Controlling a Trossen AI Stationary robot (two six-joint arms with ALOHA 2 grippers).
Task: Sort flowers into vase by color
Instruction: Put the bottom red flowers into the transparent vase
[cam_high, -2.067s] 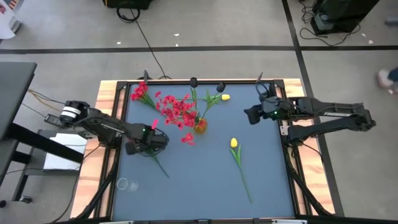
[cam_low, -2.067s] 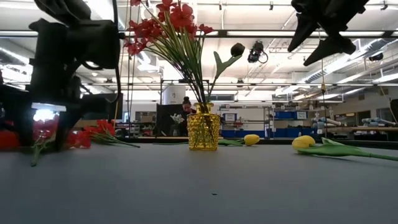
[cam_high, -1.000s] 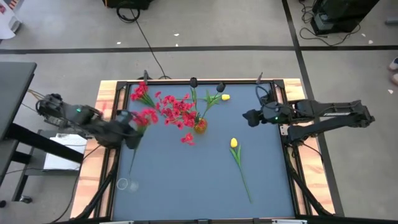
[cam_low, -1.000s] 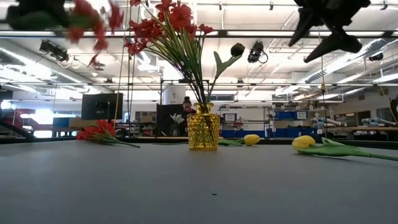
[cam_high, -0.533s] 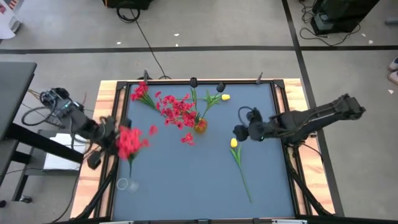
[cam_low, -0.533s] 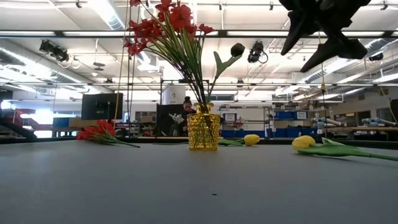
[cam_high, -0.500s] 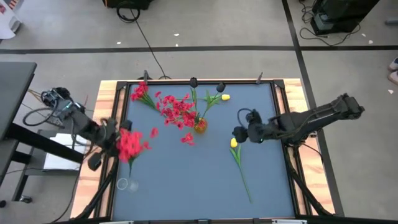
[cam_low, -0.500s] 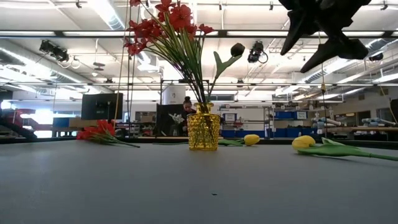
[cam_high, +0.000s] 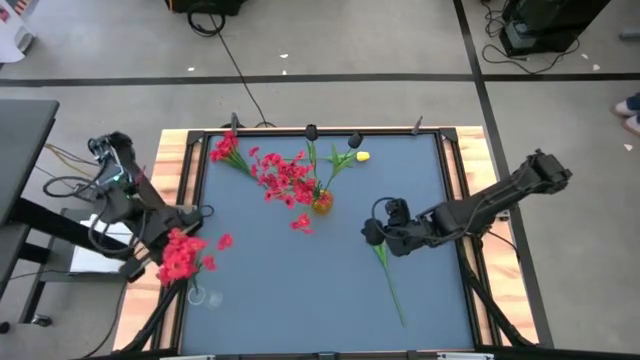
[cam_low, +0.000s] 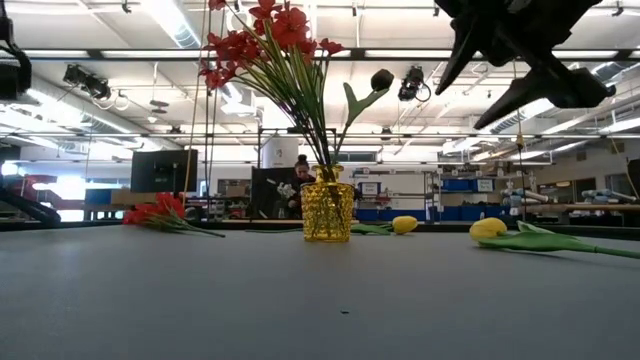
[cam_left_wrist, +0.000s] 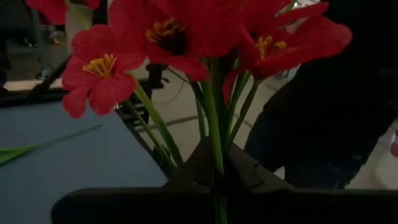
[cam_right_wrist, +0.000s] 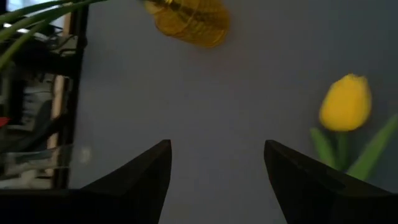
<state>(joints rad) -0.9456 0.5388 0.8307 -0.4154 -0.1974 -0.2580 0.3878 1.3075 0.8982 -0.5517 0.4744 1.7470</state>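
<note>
Left of the yellow vase (cam_high: 321, 203), out past the table's edge, the left gripper (cam_high: 163, 262) has swung away from the table surface with a red flower bunch (cam_high: 181, 254) pinched by its stems between closed jaws, lifted clear but not yet headed for the vase. To the vase's right, the right gripper (cam_high: 375, 233) has moved toward the near side and a little lower to hover over the yellow tulip (cam_right_wrist: 346, 102), jaws spread wide and touching nothing. Looks like the tulip pickup is next; another tulip (cam_high: 361, 156) lies behind the vase.
</note>
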